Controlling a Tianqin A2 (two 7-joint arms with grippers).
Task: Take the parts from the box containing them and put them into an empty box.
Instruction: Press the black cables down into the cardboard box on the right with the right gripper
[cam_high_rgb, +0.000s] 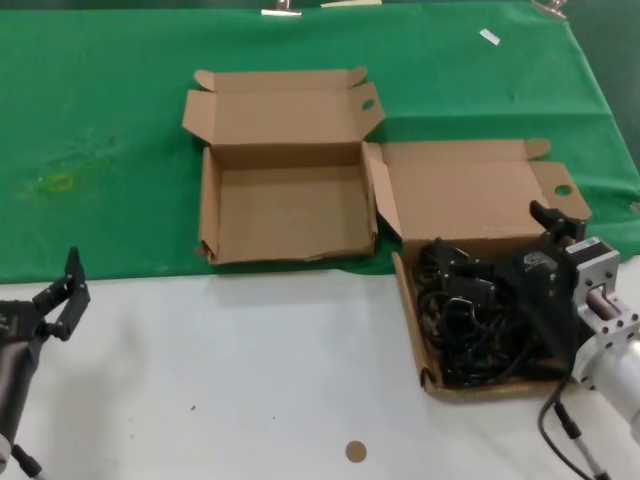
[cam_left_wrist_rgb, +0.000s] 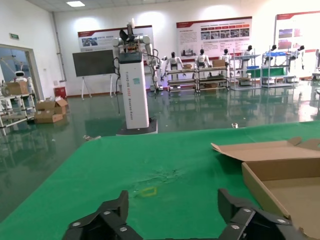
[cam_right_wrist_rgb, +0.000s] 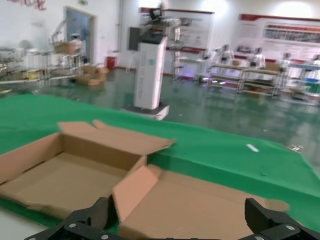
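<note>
The black power cords (cam_high_rgb: 470, 335) lie tangled in the right-hand cardboard box (cam_high_rgb: 412, 330), whose lid (cam_high_rgb: 470, 195) stands open behind it. The empty box (cam_high_rgb: 285, 215) stands open to its left on the green cloth and also shows in the left wrist view (cam_left_wrist_rgb: 280, 172) and the right wrist view (cam_right_wrist_rgb: 60, 172). My right gripper (cam_high_rgb: 497, 262) is open and hangs just above the cords, empty; in the right wrist view (cam_right_wrist_rgb: 180, 220) it faces the open lid (cam_right_wrist_rgb: 200, 205), and the cords are hidden there. My left gripper (cam_high_rgb: 65, 295) is open and empty at the far left, also seen in the left wrist view (cam_left_wrist_rgb: 172, 205).
The green cloth (cam_high_rgb: 100, 120) covers the far half of the table and the near half is white (cam_high_rgb: 250, 380). A small brown disc (cam_high_rgb: 355, 451) lies on the white part. The two boxes stand side by side, nearly touching.
</note>
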